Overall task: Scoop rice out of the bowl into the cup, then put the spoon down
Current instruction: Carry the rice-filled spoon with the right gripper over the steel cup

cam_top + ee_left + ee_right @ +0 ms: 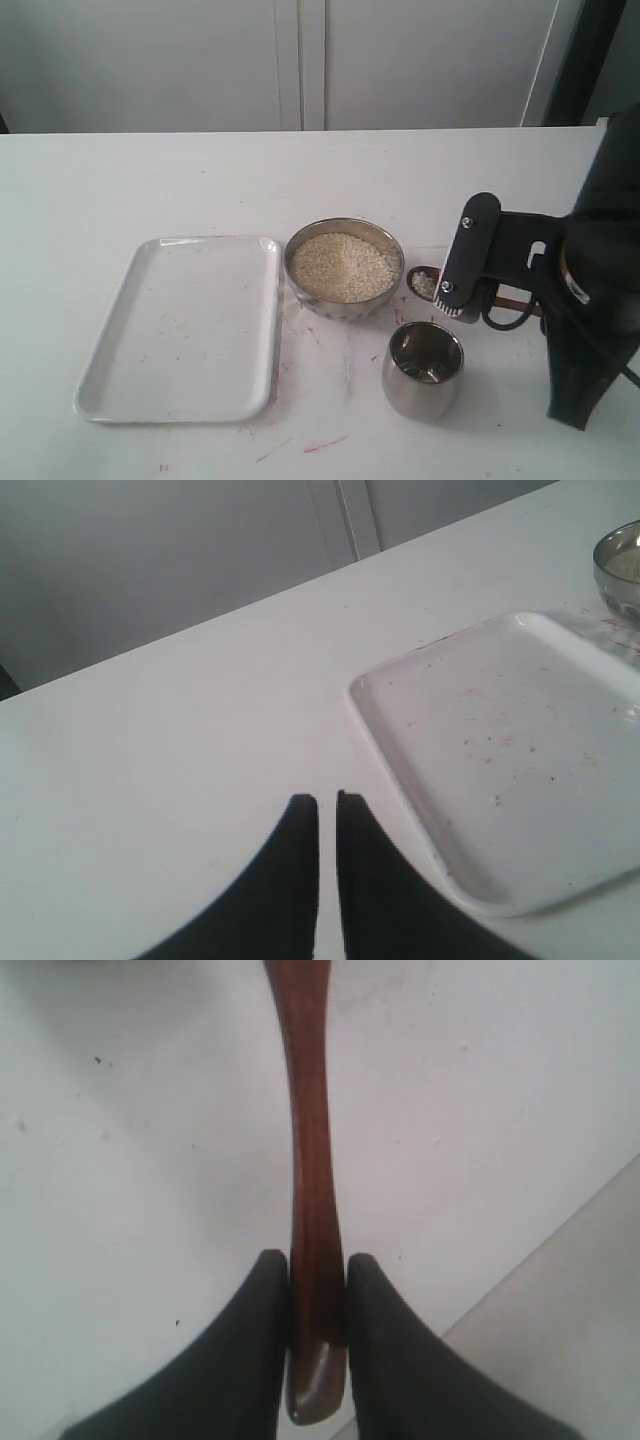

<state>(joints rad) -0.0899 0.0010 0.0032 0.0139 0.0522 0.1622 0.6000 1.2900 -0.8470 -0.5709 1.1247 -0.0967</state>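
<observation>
At the right edge of the exterior frame, the right arm (600, 250) is reaching in low over the white table (150, 180), its black bulk filling that side and running off the picture. The right gripper (318, 1260) is clamping the spoon (312, 1160) between two smooth, black, curved fingers (255, 1330), which are pinching the handle close to its rounded end. The handle is slim, glossy, reddish-brown wood; in the wrist view it is running out of frame, so the oval scoop is showing only in the exterior view. There the scoop is sitting just right of the bowl (330, 308) and above the cup (423, 385) in the frame, carrying a small heap of pale grains. I cannot tell whether it is touching the table or hanging over it.

The rice (343, 265) is lying mounded in the wide, shiny metal bowl at centre. The cup – rounded, mirror-bright steel – is standing at lower right of it; its inside is dark with reflections, and its contents are hard to read.

The left gripper (327, 800) is hanging over bare table with its dark fingers drawn together, a thin sliver between them, gripping nothing. A white rectangular tray (500, 740) with raised rim and reddish specks is lying beside it – its near right corner is cut off.
</observation>
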